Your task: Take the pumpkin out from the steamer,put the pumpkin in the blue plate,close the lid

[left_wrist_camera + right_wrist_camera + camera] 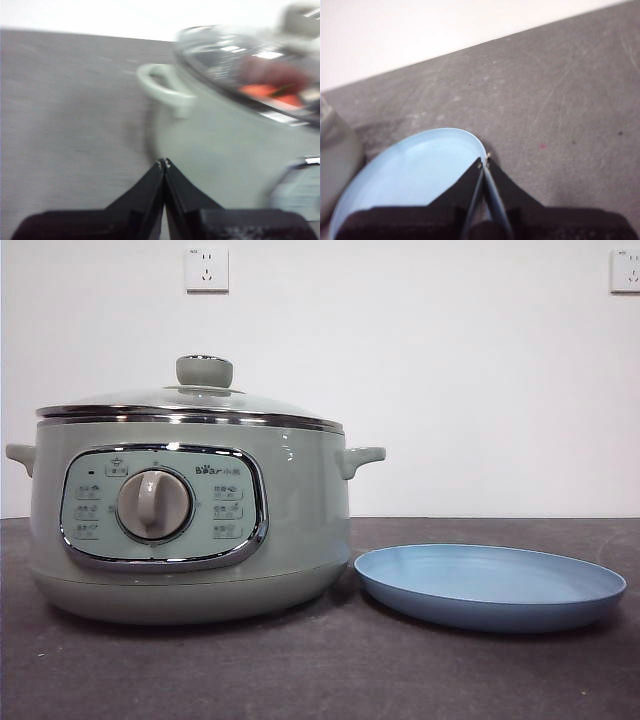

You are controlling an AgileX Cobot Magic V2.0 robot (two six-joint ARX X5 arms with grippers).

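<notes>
The sage-green steamer stands at the left of the front view with its glass lid on and the green knob on top. The left wrist view shows the steamer, blurred, and the orange pumpkin dimly through the lid. The blue plate lies empty to the right of the steamer. My left gripper is shut and empty beside the steamer's handle. My right gripper is shut and empty short of the plate.
The dark grey table runs to a white wall with two sockets. The steamer's control panel and dial face the front camera. Neither arm shows in the front view.
</notes>
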